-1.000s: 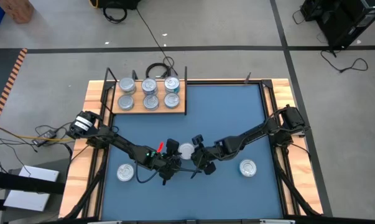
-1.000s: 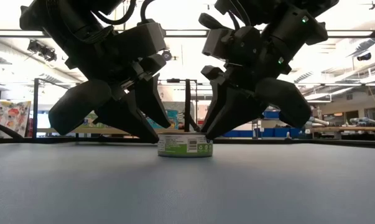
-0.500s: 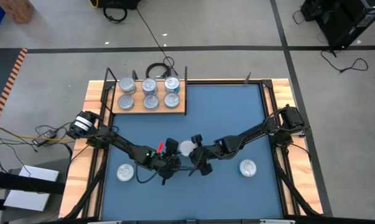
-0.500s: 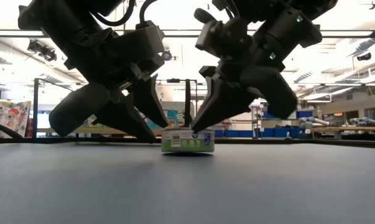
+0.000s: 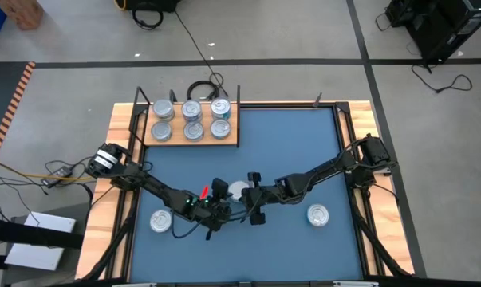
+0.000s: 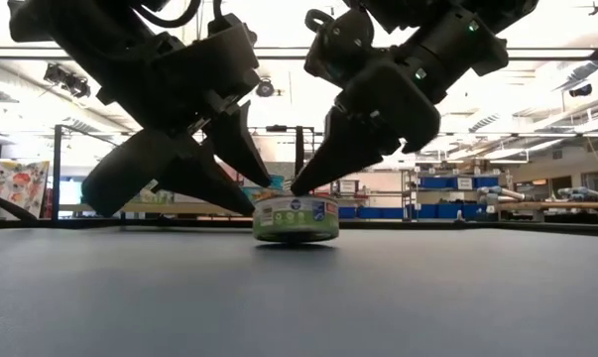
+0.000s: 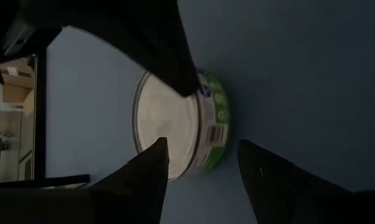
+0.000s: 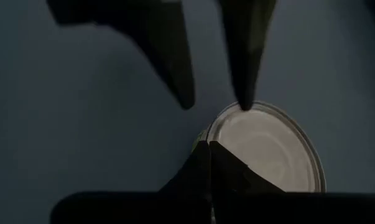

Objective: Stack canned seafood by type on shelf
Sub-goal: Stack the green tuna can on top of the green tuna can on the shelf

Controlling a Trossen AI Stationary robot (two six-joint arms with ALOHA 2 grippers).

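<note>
Since a second ago the right gripper [image 6: 297, 188] has closed completely, its fingers pressed together, tips on the near rim of the tin [image 6: 296, 218] and gripping nothing. Left gripper [image 6: 251, 203] stands partly open, one finger over the lid, one beside it, holding nothing. Tin sits on the blue mat [image 5: 288, 143].
</note>
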